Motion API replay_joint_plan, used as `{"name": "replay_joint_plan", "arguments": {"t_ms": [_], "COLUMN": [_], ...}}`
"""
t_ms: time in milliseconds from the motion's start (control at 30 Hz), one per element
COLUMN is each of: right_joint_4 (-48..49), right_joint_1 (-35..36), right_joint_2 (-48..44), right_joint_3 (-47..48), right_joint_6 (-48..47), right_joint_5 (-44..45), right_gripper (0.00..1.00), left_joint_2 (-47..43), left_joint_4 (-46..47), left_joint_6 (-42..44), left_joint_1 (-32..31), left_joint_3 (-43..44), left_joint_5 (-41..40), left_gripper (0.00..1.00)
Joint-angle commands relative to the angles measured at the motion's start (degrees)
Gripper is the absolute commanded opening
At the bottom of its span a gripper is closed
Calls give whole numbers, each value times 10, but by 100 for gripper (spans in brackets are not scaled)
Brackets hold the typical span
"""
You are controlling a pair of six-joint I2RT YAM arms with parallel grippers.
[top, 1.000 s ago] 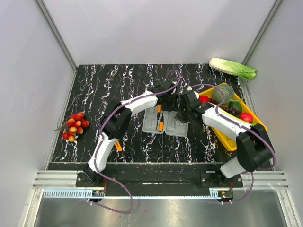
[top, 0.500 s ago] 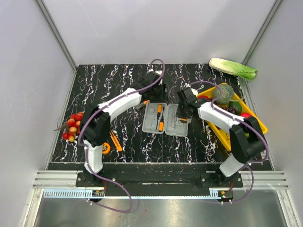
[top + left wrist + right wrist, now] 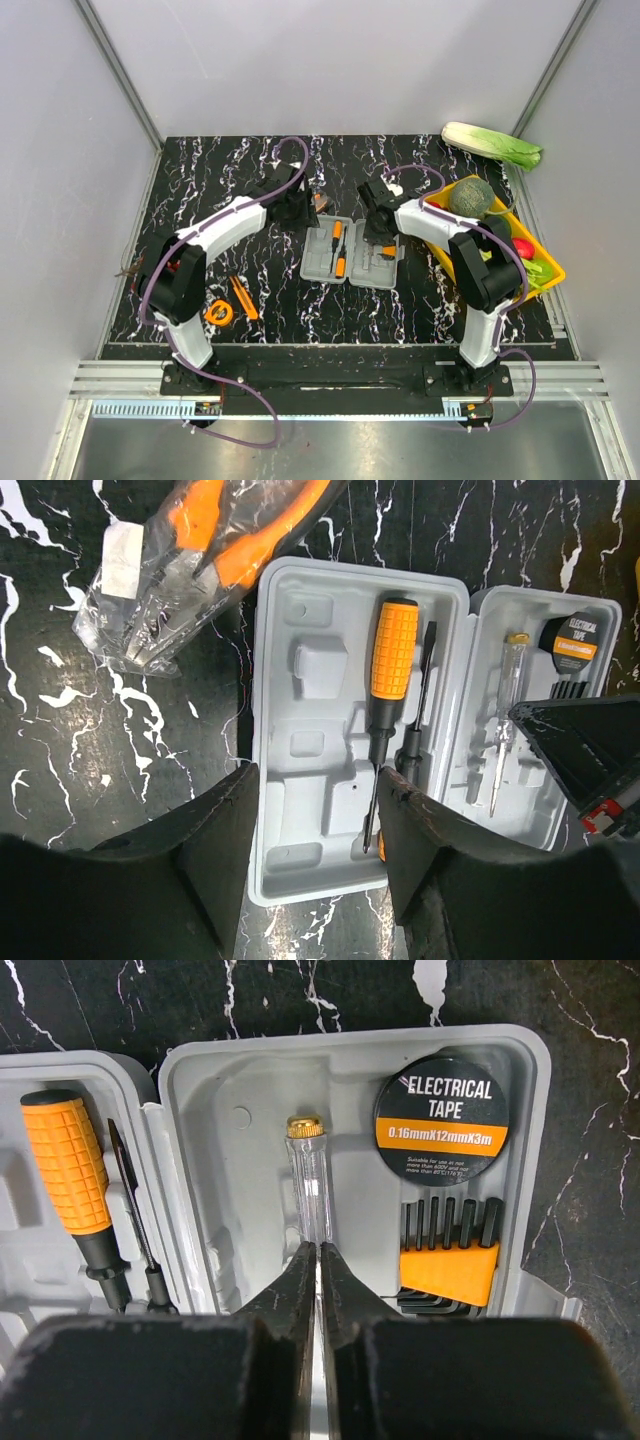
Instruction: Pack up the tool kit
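A pale cabbage (image 3: pixel 495 146) lies beyond the yellow tray (image 3: pixel 548 268) (vegetables inside) at the marbled table's (image 3: pixel 200 185) far corner.

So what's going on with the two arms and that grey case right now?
The flat grey plastic hinged case lies open mid-table, partly packed: an orange-handled screwdriver, a clear tester screwdriver, a black electrical tape roll. The left gripper hovers open over its left half, empty. The right gripper is shut above the tester. The bagged orange-handled pliers and round orange tape measure lie outside it.
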Motion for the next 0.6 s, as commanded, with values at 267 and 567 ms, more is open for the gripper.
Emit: {"name": "replay_joint_plan", "arguments": {"t_ms": [267,567], "right_joint_4": [-50,-61], "right_joint_1": [-3,-3], "right_joint_2": [-6,-80], "right_joint_3": [45,97], "right_joint_6": [-12,-31], "right_joint_5": [32,21], "right_gripper": [6,32], "left_joint_2": [-47,-119], "left_joint_4": [18,-18], "left_joint_6": [-10,9], "left_joint_1": [20,58], "left_joint_3": [1,-46], "left_joint_5": [8,-11], "left_gripper": [55,65]}}
